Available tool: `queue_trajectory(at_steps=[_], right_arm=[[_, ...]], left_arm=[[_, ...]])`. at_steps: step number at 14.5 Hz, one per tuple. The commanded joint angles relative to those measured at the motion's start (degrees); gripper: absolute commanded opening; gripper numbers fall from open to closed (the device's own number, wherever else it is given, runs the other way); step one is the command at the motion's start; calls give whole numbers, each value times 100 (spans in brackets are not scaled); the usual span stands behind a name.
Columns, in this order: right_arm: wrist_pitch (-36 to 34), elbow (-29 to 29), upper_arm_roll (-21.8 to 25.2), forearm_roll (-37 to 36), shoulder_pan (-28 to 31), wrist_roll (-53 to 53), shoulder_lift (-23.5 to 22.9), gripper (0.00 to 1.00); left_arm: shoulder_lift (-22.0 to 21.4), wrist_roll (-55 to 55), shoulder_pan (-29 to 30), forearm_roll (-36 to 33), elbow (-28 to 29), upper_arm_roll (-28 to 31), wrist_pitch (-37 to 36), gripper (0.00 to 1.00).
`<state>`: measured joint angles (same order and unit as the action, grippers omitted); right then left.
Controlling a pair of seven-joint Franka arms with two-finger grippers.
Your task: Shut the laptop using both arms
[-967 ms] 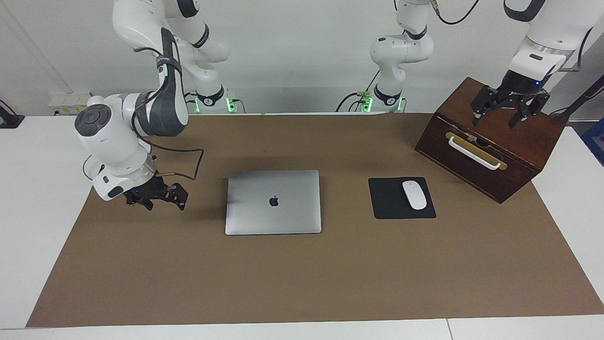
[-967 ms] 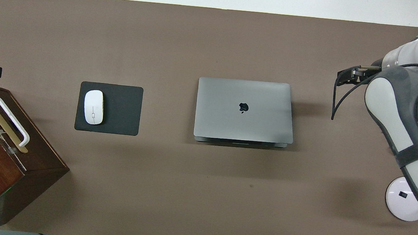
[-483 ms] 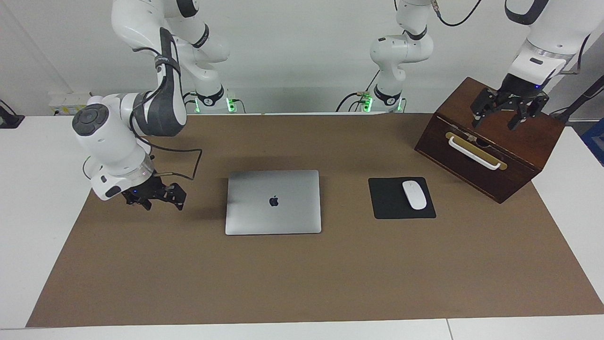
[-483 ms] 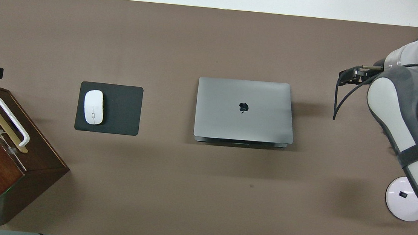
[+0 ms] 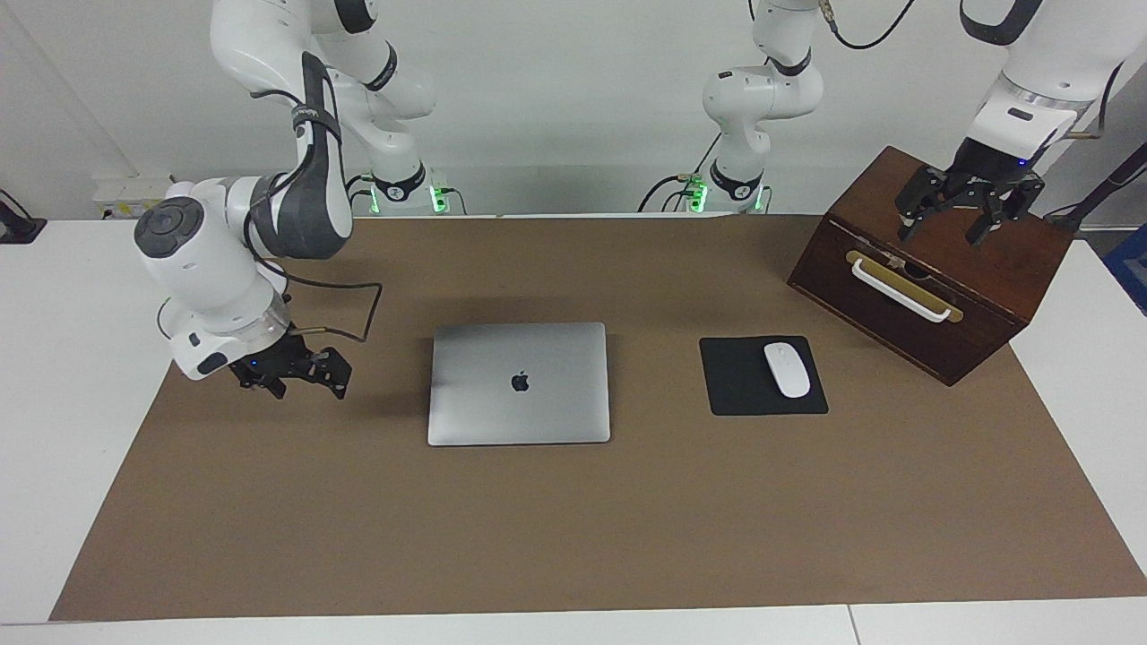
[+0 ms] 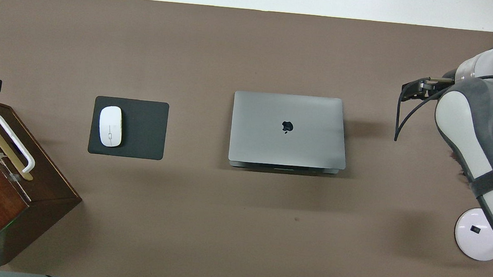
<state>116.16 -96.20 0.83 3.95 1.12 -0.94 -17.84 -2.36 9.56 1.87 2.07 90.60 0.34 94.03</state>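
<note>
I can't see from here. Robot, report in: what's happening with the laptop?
Laptop slightly open on mat. Right pincer open, low beside it, apart. Left pincer open over wooden box. Nothing in the way.

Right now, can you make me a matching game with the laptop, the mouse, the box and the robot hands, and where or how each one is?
Things:
1. laptop
2. mouse
3. left hand
4. right hand

Places or states:
A. on the black pad
B. open, over the wooden box
C. lid slightly open, on the brown mat
D. open, low over the mat beside the laptop

Pairs: 1-C, 2-A, 3-B, 4-D
</note>
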Motion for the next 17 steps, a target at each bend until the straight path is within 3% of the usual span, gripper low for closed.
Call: queue_trajectory(at_steps=[1,17], right_arm=[[153,-206,-48,-122,90,138,131,100],[153,-162,-48,-439,99,156,122,100]], left_arm=[[104,-69,50,-110,-192,-43,-104,100],[87,-77,41,-110,-148,-43,-60,100]])
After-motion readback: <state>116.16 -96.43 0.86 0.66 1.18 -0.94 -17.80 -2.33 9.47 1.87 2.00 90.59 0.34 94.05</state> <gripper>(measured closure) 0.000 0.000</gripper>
